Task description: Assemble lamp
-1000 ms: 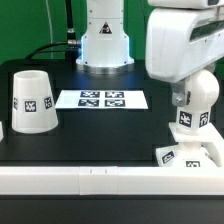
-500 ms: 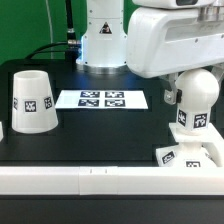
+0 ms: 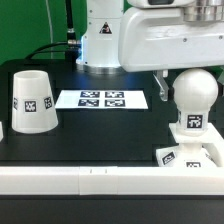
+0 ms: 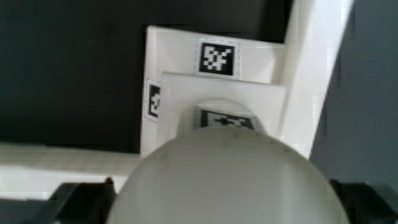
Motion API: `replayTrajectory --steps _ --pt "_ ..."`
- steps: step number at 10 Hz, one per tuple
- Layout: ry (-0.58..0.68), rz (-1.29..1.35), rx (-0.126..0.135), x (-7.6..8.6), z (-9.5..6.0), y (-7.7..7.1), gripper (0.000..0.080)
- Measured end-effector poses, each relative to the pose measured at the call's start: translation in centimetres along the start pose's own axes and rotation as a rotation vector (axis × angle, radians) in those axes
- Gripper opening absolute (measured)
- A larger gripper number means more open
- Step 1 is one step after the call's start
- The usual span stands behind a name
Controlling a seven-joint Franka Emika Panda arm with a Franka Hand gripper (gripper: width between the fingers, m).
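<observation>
At the tabletop's near corner, on the exterior view's right, the bulb is seen upright on the base; the fingers of the gripper are closed on the bulb.

Wrist view: bulb close-up, blurred, cut off by the edge; jaws visible on both sides of it, closed on it. Exterior: base partly behind white rail; arm cropped.
</observation>
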State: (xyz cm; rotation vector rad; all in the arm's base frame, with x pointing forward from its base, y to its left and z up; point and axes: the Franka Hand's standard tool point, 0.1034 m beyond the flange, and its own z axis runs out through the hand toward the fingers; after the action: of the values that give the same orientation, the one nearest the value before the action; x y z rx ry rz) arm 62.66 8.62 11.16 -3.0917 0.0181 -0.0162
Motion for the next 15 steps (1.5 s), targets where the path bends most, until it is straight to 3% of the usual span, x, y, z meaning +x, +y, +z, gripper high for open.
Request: replayTrajectory --steps 5,9,10,14,15 --pt "-0.023 0.493 0.022 -0.21 0.01 -0.26 0.0578" --pt "-0.049 0.879 0.059 -0.18 0.02 -0.42 0.0578" --pt "-0.059 0.942 0.074 -0.12 0.0 -0.31 0.0578" --pt "-0.069 1.039 0.081 -0.15 0.03 -0.56 0.0578" --pt "-0.067 0.999 0.082 -0.15 0.03 -0.56 0.0667"
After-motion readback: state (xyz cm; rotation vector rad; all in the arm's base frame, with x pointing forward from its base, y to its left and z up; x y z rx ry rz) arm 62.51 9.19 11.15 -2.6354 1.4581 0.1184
